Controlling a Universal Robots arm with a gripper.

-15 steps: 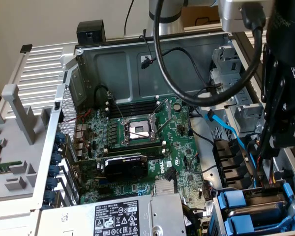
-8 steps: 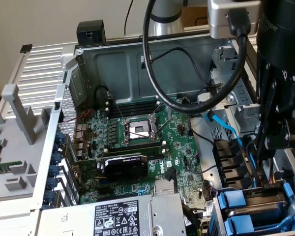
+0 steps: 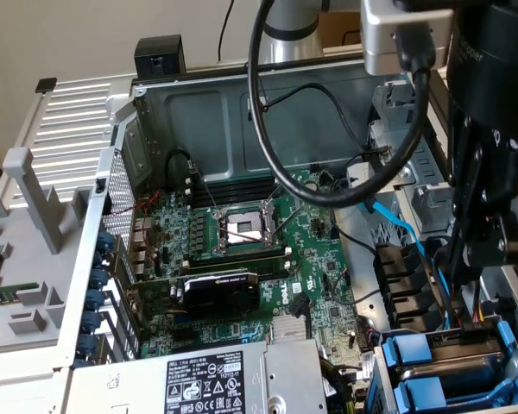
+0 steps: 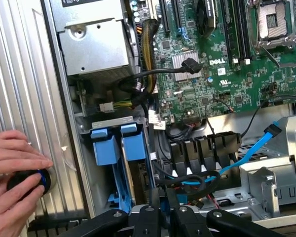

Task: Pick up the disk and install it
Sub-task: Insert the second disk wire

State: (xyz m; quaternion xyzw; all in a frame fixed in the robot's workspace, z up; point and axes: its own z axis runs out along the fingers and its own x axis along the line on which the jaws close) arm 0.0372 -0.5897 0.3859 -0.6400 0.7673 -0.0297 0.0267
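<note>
The gripper (image 4: 163, 218) hung right over the drive bay (image 3: 492, 345); whether it was clenched on anything, I could not tell. The disk (image 4: 134, 146) sat edge-on in that bay, to judge by its blue carrier. Seating it well meant keeping the carrier square to the rails, pressing straight, and clearing the blue cable (image 4: 256, 148) beside.

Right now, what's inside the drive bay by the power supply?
Two blue carriers sit upright side by side in the bay. Their tabs show; any disks within are covered. The gripper is nearest.
</note>
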